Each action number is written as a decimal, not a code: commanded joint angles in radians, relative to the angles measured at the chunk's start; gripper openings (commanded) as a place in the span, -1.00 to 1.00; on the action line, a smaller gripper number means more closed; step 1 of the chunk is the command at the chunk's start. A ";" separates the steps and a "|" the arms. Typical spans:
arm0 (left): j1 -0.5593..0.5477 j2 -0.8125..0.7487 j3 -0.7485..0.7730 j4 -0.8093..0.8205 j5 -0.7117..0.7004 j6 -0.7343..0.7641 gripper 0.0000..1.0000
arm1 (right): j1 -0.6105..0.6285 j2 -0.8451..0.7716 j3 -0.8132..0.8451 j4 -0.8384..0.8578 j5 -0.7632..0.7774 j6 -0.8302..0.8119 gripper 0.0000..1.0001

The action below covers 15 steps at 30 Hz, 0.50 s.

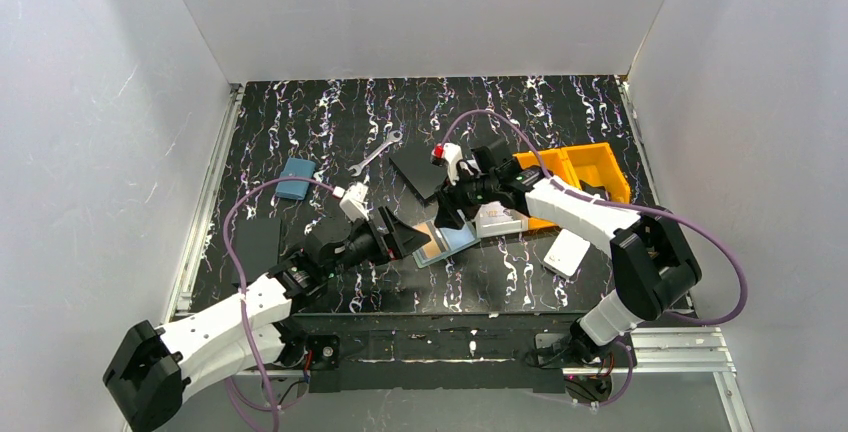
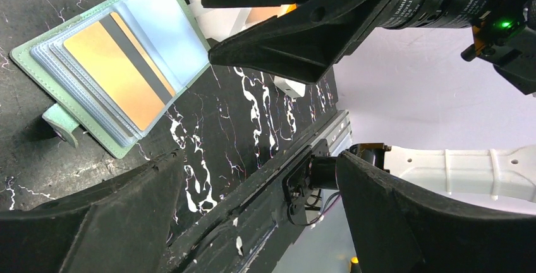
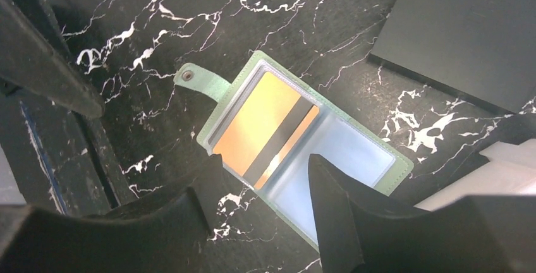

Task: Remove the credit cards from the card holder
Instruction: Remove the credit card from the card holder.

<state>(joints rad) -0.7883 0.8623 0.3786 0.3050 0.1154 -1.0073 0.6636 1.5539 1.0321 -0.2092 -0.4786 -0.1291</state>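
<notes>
1. My left gripper [image 2: 260, 159] is spread wide with nothing between its fingers. In its own wrist view the two dark fingers fill the lower corners, with bare marbled table [image 2: 253, 115] between them.
2. My right gripper [image 3: 262, 165] is also parted and clasps nothing. In the right wrist view its fingertips [image 3: 316, 162] hang over the lower edge of the card holder [image 3: 227, 105]. They do not touch it.
3. The card holder lies open and flat on the table. It is just below the middle of the overhead view, between my two grippers, and at the upper left of the left wrist view.
4. A tan card [image 3: 253, 124] with a dark stripe sits in the holder's left-hand sleeve in the right wrist view, still tucked in.
5. The sleeve [image 3: 338, 169] beside it looks light blue. I cannot tell whether it holds a card.
6. The holder's snap tab [image 3: 196, 80] sticks out toward the upper left of the right wrist view.
7. In the overhead view, a black plate [image 1: 418, 170] lies above the holder.
8. A wrench [image 1: 377, 152] lies up and left of that plate.
9. A blue pouch [image 1: 296, 178] sits at mid-left, well apart from the holder.
10. Yellow bins [image 1: 590, 167] stand at the right of the view.
11. A white box [image 1: 567, 252] lies below the bins.
</notes>
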 commanded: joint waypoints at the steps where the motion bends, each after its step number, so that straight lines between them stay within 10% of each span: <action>1: 0.002 0.028 0.007 0.038 -0.001 0.005 0.76 | 0.008 -0.015 -0.032 0.100 0.079 0.077 0.16; 15: -0.006 0.219 0.083 0.088 -0.007 0.038 0.65 | 0.026 -0.031 -0.110 0.156 0.203 0.095 -0.49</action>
<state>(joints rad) -0.7895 1.0405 0.4072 0.3618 0.1192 -0.9997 0.6724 1.5356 0.9310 -0.1051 -0.3000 -0.0517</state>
